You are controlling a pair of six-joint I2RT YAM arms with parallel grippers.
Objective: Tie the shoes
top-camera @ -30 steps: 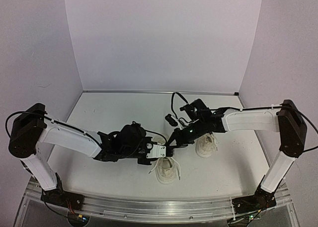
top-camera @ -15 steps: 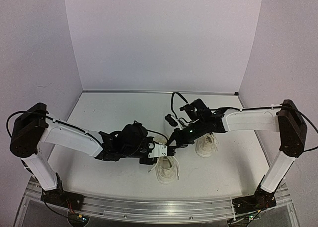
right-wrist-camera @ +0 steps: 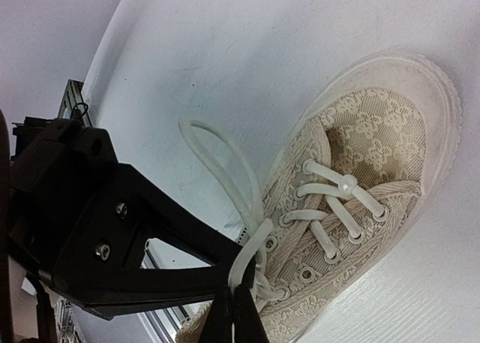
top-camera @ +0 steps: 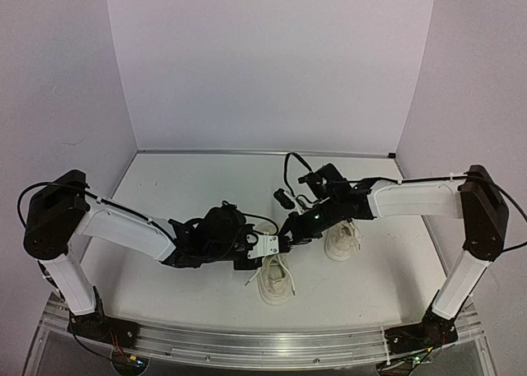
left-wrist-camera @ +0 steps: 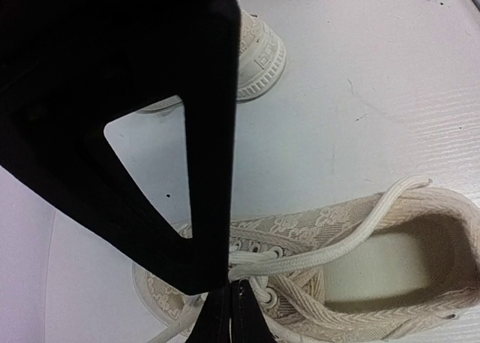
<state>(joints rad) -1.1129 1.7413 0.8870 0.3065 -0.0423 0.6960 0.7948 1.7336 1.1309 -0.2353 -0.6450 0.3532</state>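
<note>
Newly closed: left hand (left-wrist-camera: 233, 298) on lace (left-wrist-camera: 330, 245) | right hand (right-wrist-camera: 234, 302) pinching lace loop (right-wrist-camera: 225, 159) | far shoe (left-wrist-camera: 259, 58) mostly hidden behind hand

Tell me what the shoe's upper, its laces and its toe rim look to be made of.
The upper looks like cream fabric with a lace-like floral overlay, matte; the pattern and weave show. The laces seem to be thin white cord, smooth and slightly glossy, perhaps synthetic. The toe rim looks like off-white rubber, with moulded ridges along its edge.

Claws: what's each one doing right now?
Left claw: shut on the near shoe's lace.
Right claw: shut on that shoe's lace loop.
</note>
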